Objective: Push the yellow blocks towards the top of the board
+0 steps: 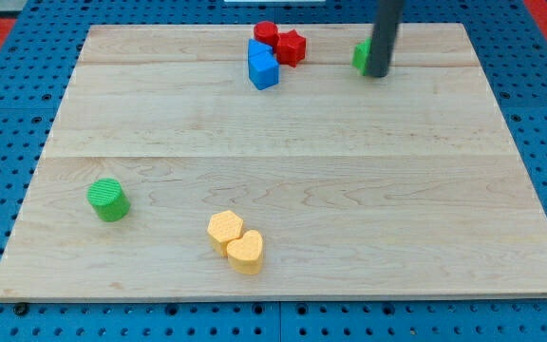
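Two yellow blocks sit touching near the view's bottom, left of centre: a yellow hexagon-like block (224, 230) and a yellow heart-shaped block (246, 252) just below and right of it. My rod comes down at the view's top right, and my tip (377, 73) rests on the board far from the yellow blocks. A small green block (361, 56) sits right against the rod's left side, partly hidden by it.
A green cylinder (108, 199) stands at the left. At the top centre a red cylinder (267, 33), a red star-like block (291, 47) and two blue blocks (263, 66) cluster together. The wooden board (292, 171) lies on a blue pegboard.
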Robot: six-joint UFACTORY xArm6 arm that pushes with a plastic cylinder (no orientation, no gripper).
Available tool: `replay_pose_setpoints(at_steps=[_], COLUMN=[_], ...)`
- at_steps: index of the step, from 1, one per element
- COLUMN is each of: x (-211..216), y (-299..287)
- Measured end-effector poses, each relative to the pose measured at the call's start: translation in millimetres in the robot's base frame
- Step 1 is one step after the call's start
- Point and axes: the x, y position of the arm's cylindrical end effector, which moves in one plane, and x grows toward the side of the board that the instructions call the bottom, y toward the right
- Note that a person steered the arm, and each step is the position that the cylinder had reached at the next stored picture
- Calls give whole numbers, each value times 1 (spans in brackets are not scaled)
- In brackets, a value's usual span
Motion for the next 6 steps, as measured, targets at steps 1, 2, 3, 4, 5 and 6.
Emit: replay_pose_setpoints(at_steps=[1, 2, 3, 4, 5, 6], x=[38, 144, 232, 282, 293, 326], y=[6, 9, -39, -94, -179, -188])
